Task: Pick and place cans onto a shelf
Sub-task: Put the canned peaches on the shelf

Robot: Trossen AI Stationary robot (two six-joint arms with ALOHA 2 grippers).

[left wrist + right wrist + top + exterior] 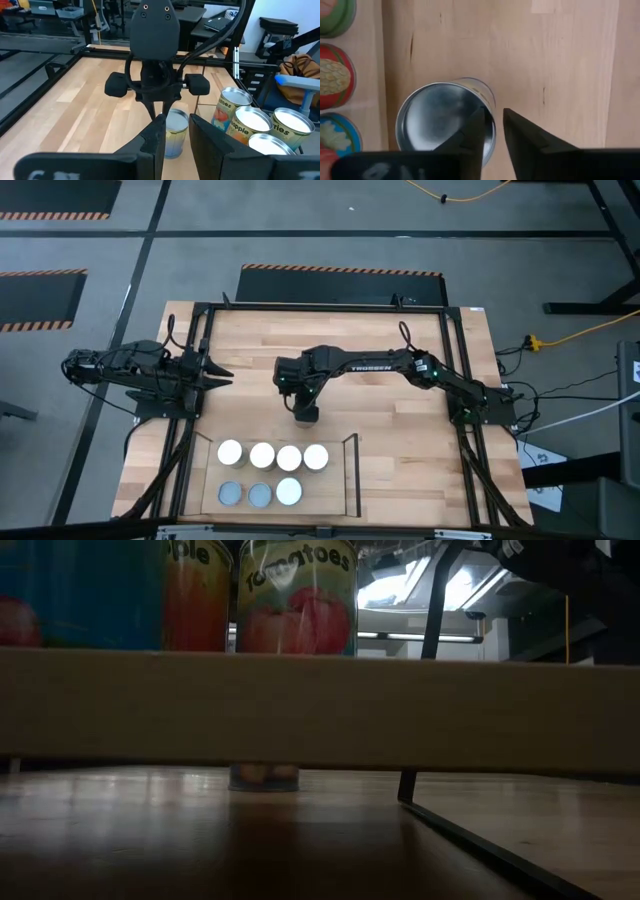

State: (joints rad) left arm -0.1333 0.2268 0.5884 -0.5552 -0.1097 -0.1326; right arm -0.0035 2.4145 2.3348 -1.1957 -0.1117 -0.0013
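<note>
One silver-topped can stands upright on the wooden table, just beyond the shelf's far edge; it also shows in the left wrist view and under the shelf board in the low view. My right gripper points down at this can's rim, its fingers nearly together. The shelf at the table's near edge holds several cans in two rows. My left gripper waits part open at the table's left, aimed at the right gripper. My right gripper comes from above, pointing down, and is closing on the can's rim and wall at one side. One finger is over the top inside the rim and the other is outside the wall. The can stands upright with its base on the table.
The shelf's near row has free room at its right end. Thin black rails edge the shelf. In the low view the shelf board fills the middle, with labelled cans on it. Bare table lies beyond the can.
</note>
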